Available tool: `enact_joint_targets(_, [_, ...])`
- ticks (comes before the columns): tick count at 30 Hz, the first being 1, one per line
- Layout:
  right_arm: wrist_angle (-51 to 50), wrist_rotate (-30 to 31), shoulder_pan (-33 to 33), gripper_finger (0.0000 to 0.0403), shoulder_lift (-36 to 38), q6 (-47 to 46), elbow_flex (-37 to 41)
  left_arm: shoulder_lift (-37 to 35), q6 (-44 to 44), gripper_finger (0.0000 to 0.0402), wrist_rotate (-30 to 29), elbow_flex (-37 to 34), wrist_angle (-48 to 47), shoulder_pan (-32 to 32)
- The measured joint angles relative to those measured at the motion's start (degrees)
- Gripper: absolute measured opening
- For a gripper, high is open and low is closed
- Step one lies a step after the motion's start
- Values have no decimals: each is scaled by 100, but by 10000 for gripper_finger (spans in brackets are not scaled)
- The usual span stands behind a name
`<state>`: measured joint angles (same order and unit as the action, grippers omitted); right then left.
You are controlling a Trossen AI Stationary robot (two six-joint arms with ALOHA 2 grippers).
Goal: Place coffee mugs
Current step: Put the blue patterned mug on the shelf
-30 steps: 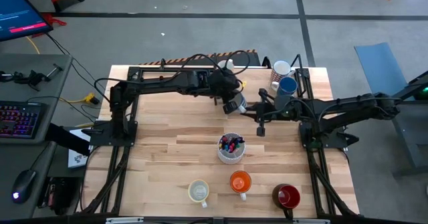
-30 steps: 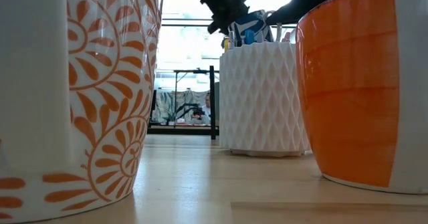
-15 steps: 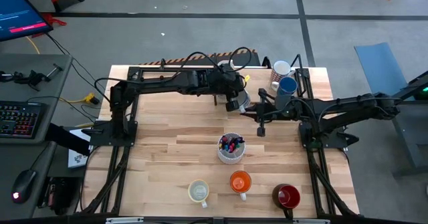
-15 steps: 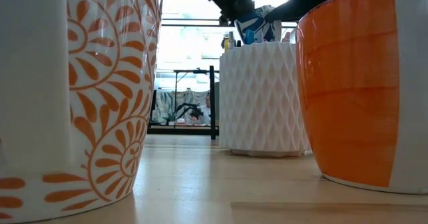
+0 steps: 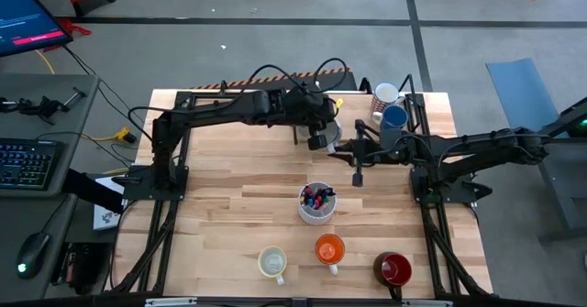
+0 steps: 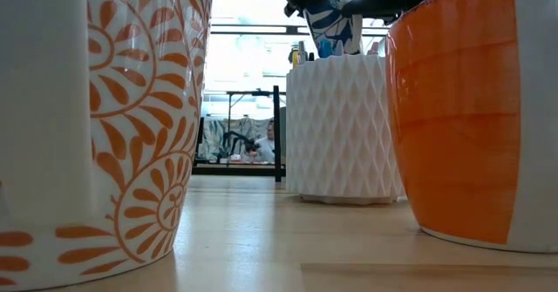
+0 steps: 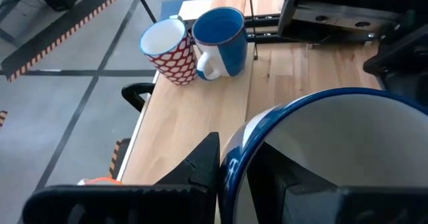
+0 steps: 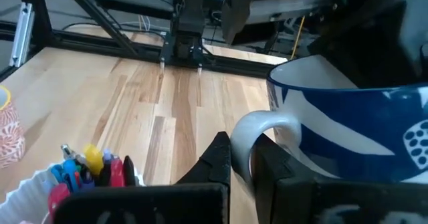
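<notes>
A blue-and-white patterned mug (image 5: 327, 138) (image 8: 354, 130) hangs in the air over the table's far middle, above and behind the white pen cup (image 5: 316, 202). My left gripper (image 5: 322, 133) (image 7: 244, 174) is nearly closed on its rim. My right gripper (image 5: 354, 151) (image 8: 244, 160) comes level from the right. It is shut, with one finger on each side of the mug's white handle (image 8: 257, 130). A red-dotted white mug (image 7: 167, 47) and a blue mug (image 7: 221, 40) stand at the far right corner. My left gripper pinches the mug's rim (image 7: 234, 150), one finger inside the mug and one outside, coming from above and slanting down. The mug is lifted clear and close to upright. My right gripper has the handle's loop (image 8: 249, 144) between its fingers.
Along the near edge stand a pale yellow mug (image 5: 272, 263), an orange mug (image 5: 329, 249) and a dark red mug (image 5: 394, 270). In the low view an orange-patterned white mug (image 6: 105, 109) and the orange mug (image 6: 471, 109) fill the foreground. Bare wood lies on the table's left half.
My left gripper has carried the mug a little up and toward the far right, closer to my right gripper. In the low view the mug has risen above the pen cup.
</notes>
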<state>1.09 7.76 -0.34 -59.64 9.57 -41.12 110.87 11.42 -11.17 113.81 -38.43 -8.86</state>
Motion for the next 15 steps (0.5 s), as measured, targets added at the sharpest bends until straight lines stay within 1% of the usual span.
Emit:
enact_joint_targets(5, [-49, -28, 0, 2, 0, -163, 5, 0, -167, 55, 10, 186, -233, 2])
enact_joint_targets(8, [-474, 130, -22, 4, -34, -459, 83, -74, -214, 59, 1, 237, -221, 4])
enact_joint_targets(11, [-405, 315, -22, 4, -10, -455, 41, -62, -214, 64, 6, 235, -298, 9])
enact_joint_targets(15, [-471, 276, -10, 4, -23, -397, 53, -31, -191, 73, 16, 213, -374, 4])
